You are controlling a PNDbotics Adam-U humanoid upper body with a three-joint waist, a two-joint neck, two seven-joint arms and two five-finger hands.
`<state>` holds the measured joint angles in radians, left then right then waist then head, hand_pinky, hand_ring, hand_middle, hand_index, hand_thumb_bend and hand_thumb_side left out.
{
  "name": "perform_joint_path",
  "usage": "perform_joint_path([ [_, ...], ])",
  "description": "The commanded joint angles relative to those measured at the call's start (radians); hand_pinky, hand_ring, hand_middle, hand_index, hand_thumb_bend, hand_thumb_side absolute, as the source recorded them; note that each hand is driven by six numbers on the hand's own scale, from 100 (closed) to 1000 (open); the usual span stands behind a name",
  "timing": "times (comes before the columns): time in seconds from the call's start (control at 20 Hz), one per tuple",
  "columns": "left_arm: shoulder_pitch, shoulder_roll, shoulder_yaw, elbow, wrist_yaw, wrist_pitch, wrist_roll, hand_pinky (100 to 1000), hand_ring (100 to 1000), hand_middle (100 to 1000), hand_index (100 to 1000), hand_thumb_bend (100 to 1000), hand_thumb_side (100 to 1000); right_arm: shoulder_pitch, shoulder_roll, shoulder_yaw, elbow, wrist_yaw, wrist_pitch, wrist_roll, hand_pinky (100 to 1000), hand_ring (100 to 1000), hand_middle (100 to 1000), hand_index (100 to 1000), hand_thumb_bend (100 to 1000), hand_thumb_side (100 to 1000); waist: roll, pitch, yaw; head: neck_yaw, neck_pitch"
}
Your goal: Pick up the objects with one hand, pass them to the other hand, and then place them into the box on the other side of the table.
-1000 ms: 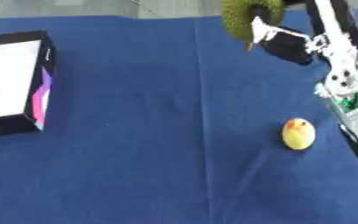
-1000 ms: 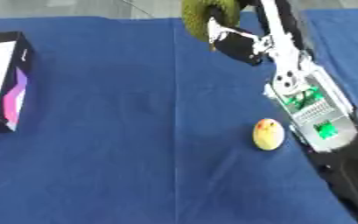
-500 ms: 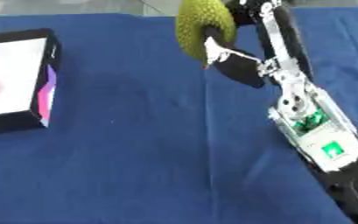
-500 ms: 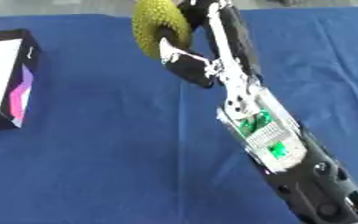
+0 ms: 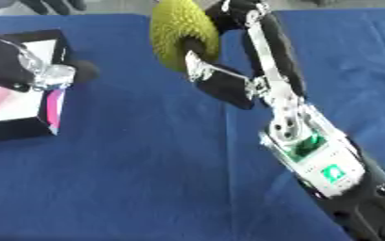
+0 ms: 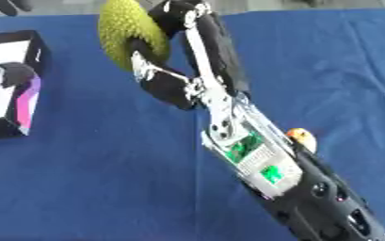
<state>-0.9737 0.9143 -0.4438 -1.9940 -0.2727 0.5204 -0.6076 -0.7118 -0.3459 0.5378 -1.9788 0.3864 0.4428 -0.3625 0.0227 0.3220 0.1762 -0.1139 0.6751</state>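
- the right hand [image 5: 216, 77], fingers still curled round the spiky yellow-green fruit [image 5: 181, 35], has swung further left at top centre.
- the left hand [image 5: 27, 66] has entered at upper left over the box [image 5: 30, 129]; its fingers are unclear.
- the arm mostly hides a small yellow object [image 6: 301, 138].

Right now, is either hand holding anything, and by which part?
The right hand holds the spiky yellow-green fruit, fingers curled round its lower right side. The left hand is over the box; its grip cannot be told.
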Motion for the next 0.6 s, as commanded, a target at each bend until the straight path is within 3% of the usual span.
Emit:
perform_joint_path([
  [0.05,-0.035,0.032,-0.057,-0.006,-0.063,0.027,0.043,884,854,834,950,612,479,-0.018,0.005,0.026,-0.021,0.03,-0.019,0.017,753,557,469,562,100,100,0.003,-0.024,0.003,0.008,-0.002],
  [0.25,-0.05,0.016,-0.13,-0.006,-0.139,0.061,0.101,890,856,829,932,650,490,-0.018,0.002,0.055,-0.021,0.07,-0.048,0.044,752,557,467,560,100,100,0.001,-0.024,0.006,0.019,-0.008],
  [0.6,-0.058,-0.011,-0.163,-0.006,-0.202,0.08,0.159,890,857,830,938,671,463,-0.023,0.001,0.076,-0.021,0.124,-0.088,0.049,751,556,464,556,100,100,0.0,-0.019,0.009,0.027,-0.019],
])
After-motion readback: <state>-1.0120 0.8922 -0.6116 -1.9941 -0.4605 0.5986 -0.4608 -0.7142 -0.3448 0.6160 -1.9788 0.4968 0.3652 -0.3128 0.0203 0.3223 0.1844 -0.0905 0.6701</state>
